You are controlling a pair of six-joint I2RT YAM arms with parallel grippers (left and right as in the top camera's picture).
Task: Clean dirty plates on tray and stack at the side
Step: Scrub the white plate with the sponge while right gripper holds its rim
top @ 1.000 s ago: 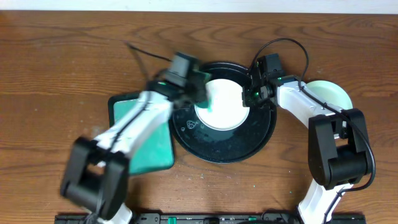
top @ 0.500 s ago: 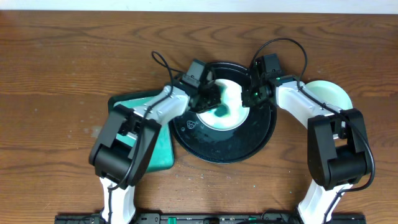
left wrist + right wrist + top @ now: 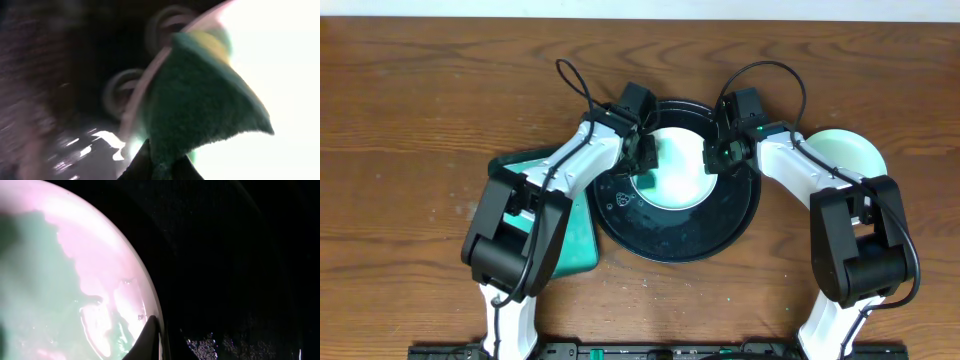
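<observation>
One smeared plate (image 3: 678,175) lies in the upper half of the black tray (image 3: 680,235) at frame centre. The left tool (image 3: 645,160) is clamped tight on a green sponge (image 3: 200,110), which sits over the plate's left rim. The right tool (image 3: 712,158) is closed on the plate's right rim. A mint plate (image 3: 850,152) rests on the worktop (image 3: 420,100) at right, off the tray.

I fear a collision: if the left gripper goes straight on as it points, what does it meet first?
Probably the plate on the black tray: the sponge held by the left gripper is at its left rim. Depth is unclear.
</observation>
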